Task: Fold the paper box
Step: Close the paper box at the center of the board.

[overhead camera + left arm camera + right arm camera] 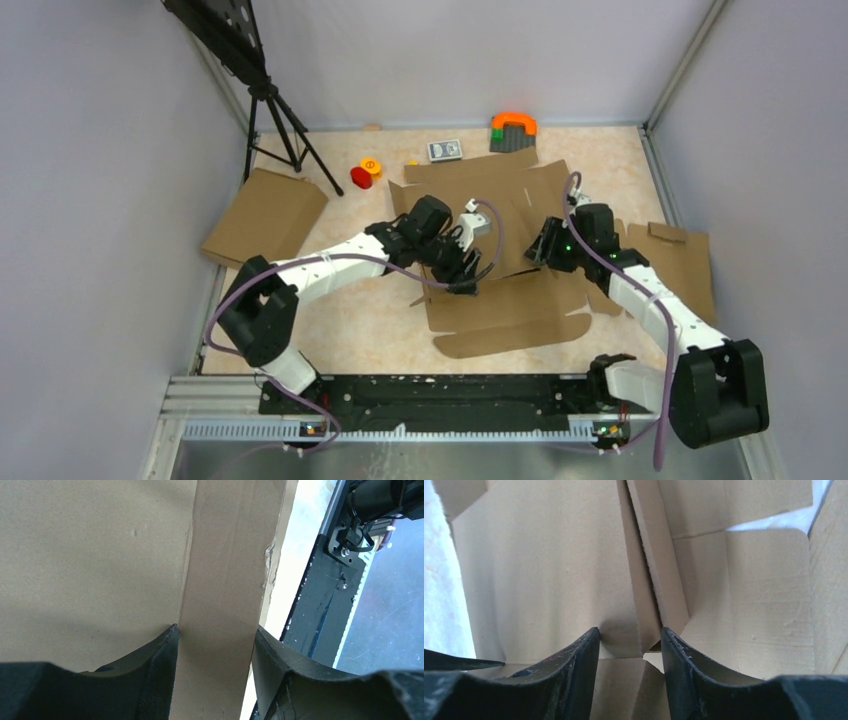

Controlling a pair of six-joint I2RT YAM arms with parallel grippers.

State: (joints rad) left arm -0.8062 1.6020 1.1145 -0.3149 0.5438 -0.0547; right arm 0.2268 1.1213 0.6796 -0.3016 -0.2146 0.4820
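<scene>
The paper box, a brown die-cut cardboard sheet with flaps partly raised, lies mid-table. My left gripper sits at its near-left part. In the left wrist view a folded cardboard strip fills the gap between both fingers, which touch its two sides. My right gripper is at the box's right side. In the right wrist view its jaws straddle a doubled upright wall at a corner crease, with both fingertips against cardboard.
A plain cardboard slab lies at the left by a black tripod. At the back are a red piece, an orange disc, a card pack and an orange-green block. More cardboard lies at the right.
</scene>
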